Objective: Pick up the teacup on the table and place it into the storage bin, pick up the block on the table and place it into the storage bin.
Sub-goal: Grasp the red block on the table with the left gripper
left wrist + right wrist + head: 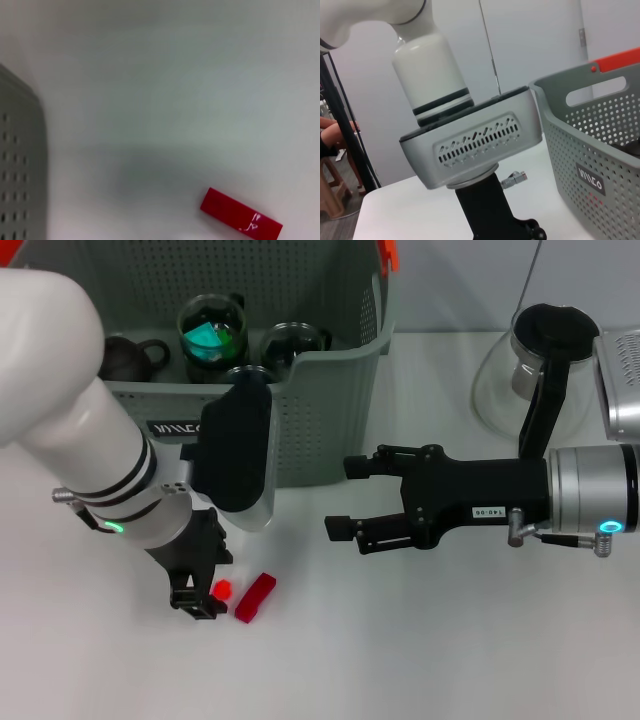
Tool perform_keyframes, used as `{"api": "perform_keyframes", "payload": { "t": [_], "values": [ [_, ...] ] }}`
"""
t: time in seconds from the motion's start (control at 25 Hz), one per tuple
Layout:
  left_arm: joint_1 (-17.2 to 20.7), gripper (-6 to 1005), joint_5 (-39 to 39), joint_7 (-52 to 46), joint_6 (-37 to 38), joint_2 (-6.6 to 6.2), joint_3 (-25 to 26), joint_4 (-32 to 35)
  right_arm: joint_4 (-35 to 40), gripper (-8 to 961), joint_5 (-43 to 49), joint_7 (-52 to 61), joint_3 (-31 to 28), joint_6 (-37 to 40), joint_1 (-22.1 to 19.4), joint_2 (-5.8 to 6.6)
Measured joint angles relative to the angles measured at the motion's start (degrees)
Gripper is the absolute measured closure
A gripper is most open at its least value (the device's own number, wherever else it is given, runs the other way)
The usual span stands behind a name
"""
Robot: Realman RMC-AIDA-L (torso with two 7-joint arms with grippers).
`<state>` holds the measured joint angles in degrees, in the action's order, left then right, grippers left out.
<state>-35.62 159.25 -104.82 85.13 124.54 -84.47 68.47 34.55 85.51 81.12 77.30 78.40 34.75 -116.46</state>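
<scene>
1. The left end effector (205,598) is down at the white desk (420,640), in front of the large grey-green perforated plastic storage bin (320,420). Its black fingers straddle a small bright-red piece (222,590); they have not closed on it.
2. The red rectangular plastic block (255,597) lies flat on the desk just beside that end effector, on its right-hand side and apart from the small red piece. Its long axis runs diagonally, the far end angled toward the robot's right (the left wrist view shows the same bar (241,214) alone on bare desk near the bin wall).
3. The left arm is clearly the nearer one. By my reading, a pickup would need a short sideways shift and the fingers turned across the block's narrow width.
4. The right end effector (345,497) hovers over the desk mid-scene, well apart from the block, fingers spread and empty.
5. Dark glass teacups (290,345) already sit inside the bin.
</scene>
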Motion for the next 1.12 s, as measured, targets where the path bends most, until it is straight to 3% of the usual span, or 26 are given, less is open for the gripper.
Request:
{"api": "perform_keyframes", "payload": {
  "t": [0.64,1.12],
  "values": [
    [-1.4,431,0.1,0.0,-0.6,-0.19,-0.1,-3.2,-0.2,24,0.0,0.0,0.0,0.0,-0.1,0.04],
    [-1.6,804,-0.4,0.3,2.1,-0.19,0.4,-2.4,0.0,24,0.0,0.0,-0.1,0.0,-0.1,0.09]
  ]
}}
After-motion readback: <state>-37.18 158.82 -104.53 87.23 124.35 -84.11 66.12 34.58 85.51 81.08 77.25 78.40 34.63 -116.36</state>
